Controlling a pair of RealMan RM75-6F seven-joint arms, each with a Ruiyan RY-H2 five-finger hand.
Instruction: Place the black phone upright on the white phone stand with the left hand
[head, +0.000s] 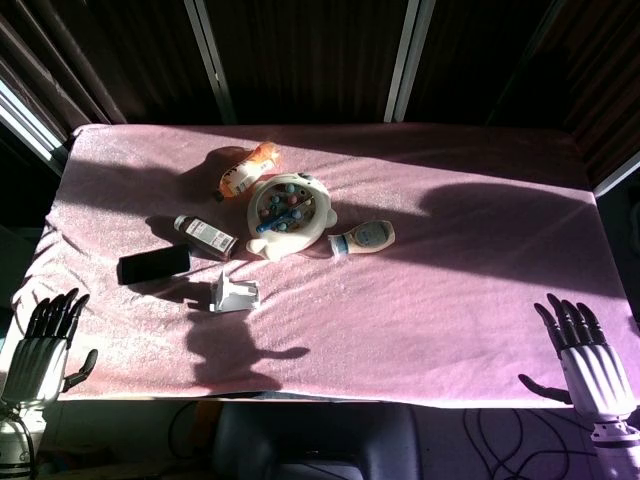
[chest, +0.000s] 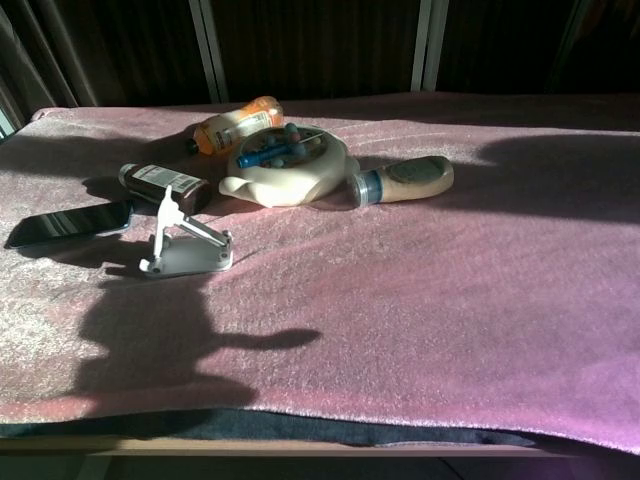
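While the black phone lies flat just left of the white phone stand, both hands hover empty, fingers spread, at the near table corners; the left hand must reach first.

On the pink cloth we see 1 cream dish between 3 lying bottles: orange, dark, beige.
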